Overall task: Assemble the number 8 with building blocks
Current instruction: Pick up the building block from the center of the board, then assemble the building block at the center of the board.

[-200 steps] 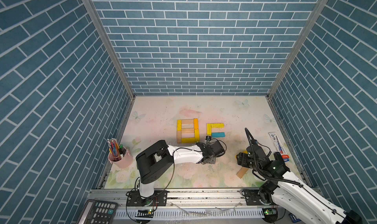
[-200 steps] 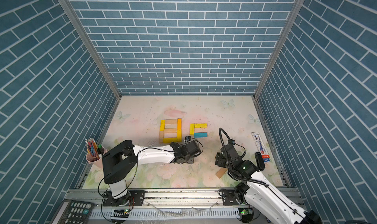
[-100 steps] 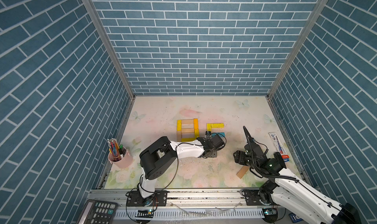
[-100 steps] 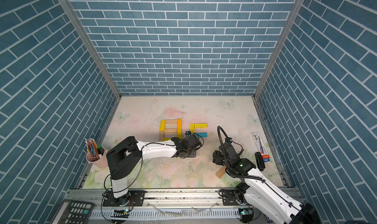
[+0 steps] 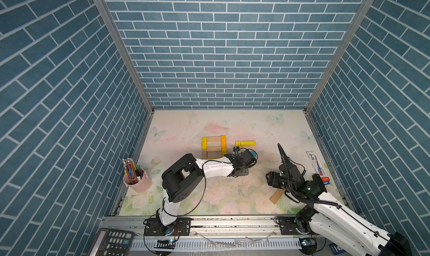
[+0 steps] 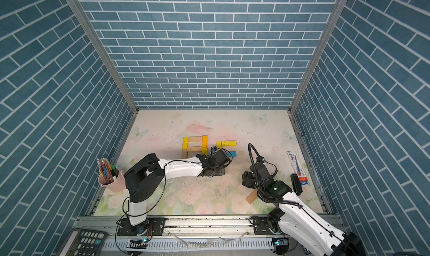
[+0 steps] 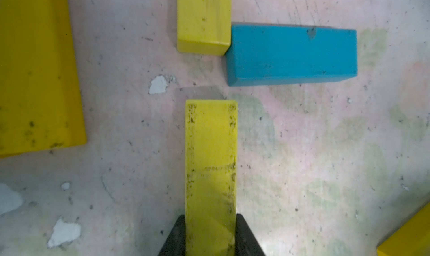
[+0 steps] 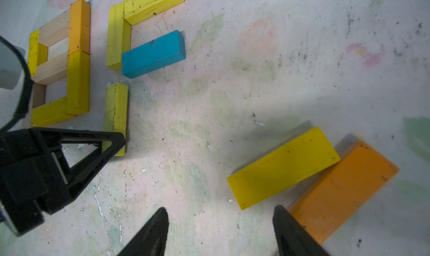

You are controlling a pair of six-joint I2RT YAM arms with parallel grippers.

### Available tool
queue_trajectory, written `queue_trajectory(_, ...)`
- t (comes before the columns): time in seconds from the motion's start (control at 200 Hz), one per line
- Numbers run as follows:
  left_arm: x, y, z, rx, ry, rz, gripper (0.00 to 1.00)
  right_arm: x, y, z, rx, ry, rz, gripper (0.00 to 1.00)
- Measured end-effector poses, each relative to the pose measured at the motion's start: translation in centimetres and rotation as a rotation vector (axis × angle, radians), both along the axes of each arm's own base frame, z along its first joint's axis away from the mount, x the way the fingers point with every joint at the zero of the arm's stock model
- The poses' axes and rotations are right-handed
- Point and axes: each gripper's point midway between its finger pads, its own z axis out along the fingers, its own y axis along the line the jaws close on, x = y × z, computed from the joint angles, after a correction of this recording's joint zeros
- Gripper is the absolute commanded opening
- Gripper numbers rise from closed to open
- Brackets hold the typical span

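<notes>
Pink pencil cup (image 5: pixel 137 183) by left wall, calculator (image 5: pixel 111 242) at near edge, white-blue packet (image 5: pixel 317 162) right

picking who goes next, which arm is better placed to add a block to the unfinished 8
Left, probably: the left gripper holds a yellow block near the teal block; the right gripper is open, empty, farther off.

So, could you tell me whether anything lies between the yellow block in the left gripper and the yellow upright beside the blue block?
Nothing visible does. The left gripper is shut on the yellow block; only bare mat separates it from the yellow upright and blue block.
</notes>
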Motion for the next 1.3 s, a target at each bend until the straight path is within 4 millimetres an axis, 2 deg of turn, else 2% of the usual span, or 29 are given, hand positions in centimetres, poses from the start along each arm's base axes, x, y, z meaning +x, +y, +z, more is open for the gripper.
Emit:
queue_trajectory(0.665,1.6,0.3,0.0,0.013,-0.021,0.033,0.31,0.8,0.4,1.2,0.012,-0.027,-0.006,0.73)
queue_trajectory(1.3,2.4,0.0,0.0,0.020,-0.031,0.023,0.43,0.8,0.3,1.1,0.005,-0.022,-0.008,0.73)
